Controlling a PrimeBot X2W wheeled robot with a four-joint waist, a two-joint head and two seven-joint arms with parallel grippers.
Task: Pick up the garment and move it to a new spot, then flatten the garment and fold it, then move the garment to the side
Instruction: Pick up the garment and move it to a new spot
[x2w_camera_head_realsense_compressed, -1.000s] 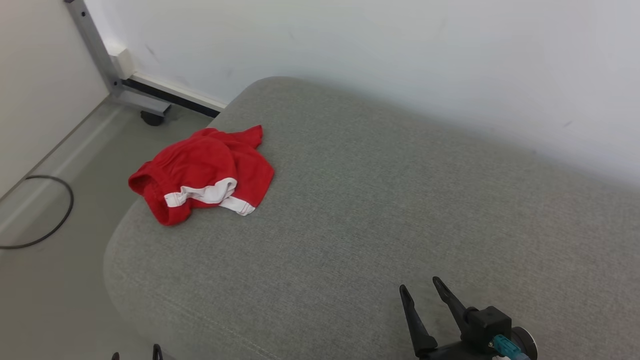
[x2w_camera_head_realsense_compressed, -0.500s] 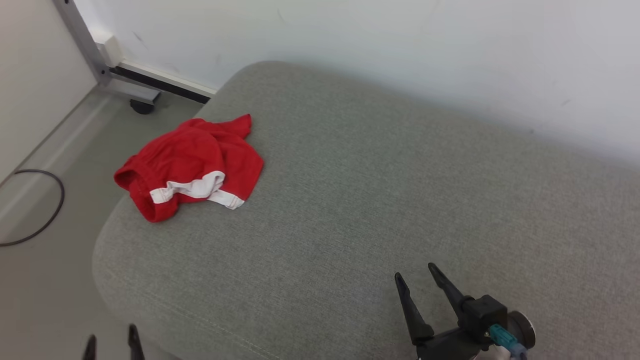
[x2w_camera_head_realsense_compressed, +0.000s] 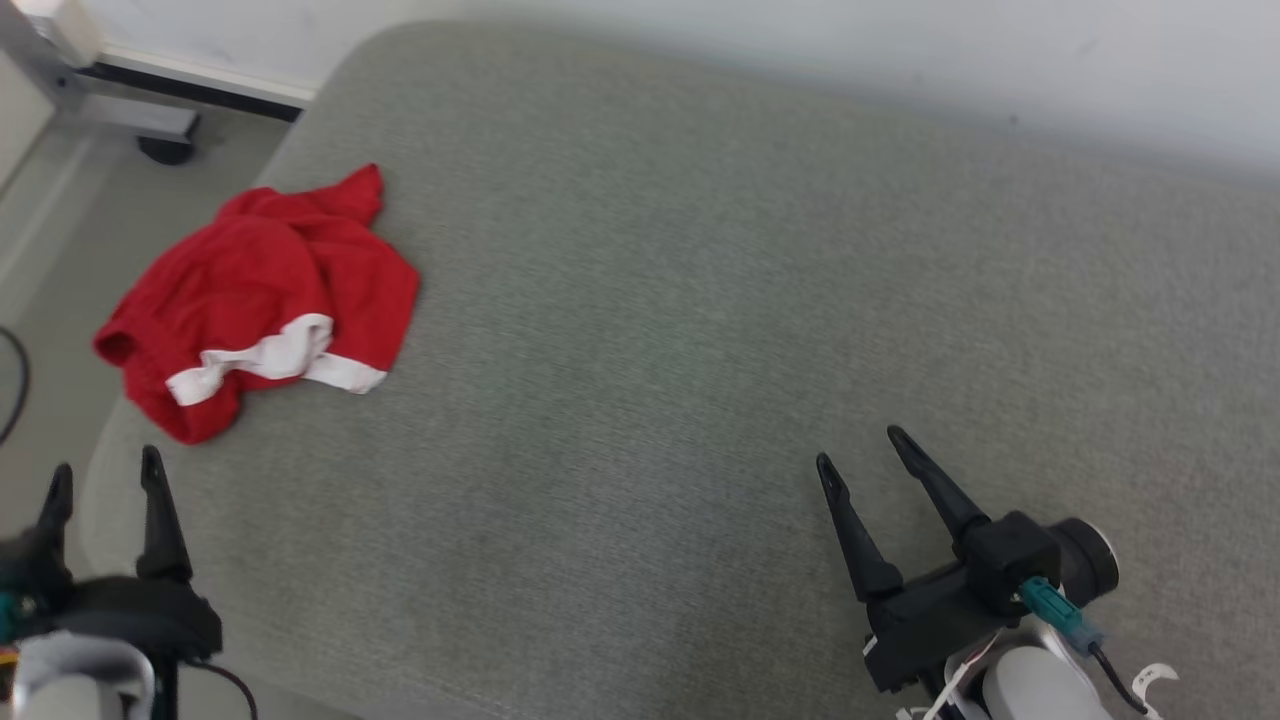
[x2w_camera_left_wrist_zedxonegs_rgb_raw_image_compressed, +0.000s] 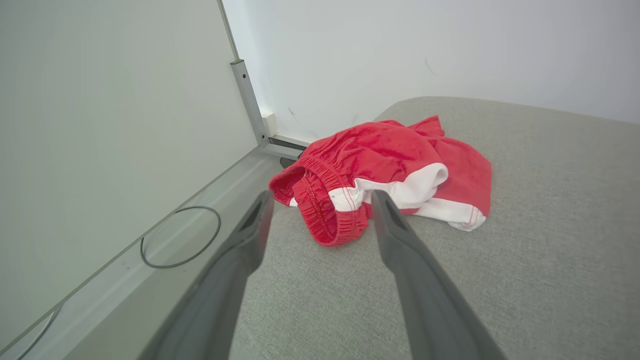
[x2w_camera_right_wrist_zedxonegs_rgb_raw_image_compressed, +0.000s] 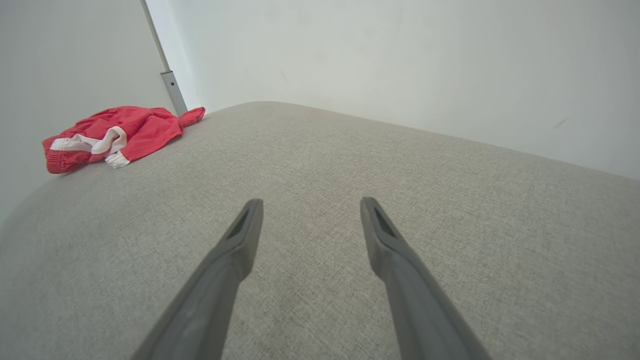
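**Item:** garment (x2w_camera_head_realsense_compressed: 260, 290), red shorts with white trim, crumpled. It lies at the far left corner of the grey cushion (x2w_camera_head_realsense_compressed: 650, 300), with the elastic waistband turned toward the left edge and close to it.

**Left claw** (x2w_camera_head_realsense_compressed: 106, 461): jaws wide, holding nothing. It sits over the near left corner, pointing at the waistband, near but apart.

**Right claw** (x2w_camera_head_realsense_compressed: 860, 447): jaws wide, holding nothing. It sits over the near right part, well apart from the garment.

**Step in hand:** judged to be the first, the pick-up, with no grasp made yet.

**Next move calls for:** the left claw to advance, come down on the raised waistband roll and close on cloth alone, not upholstery.

**Edges:** the rounded left edge drops to the floor (x2w_camera_left_wrist_zedxonegs_rgb_raw_image_compressed: 165, 300), so a leftward drag could spill the garment. The wall (x2w_camera_head_realsense_compressed: 900, 60) backs the far edge.

**Open room:** the middle and right of the cushion are bare and suit the new spot.
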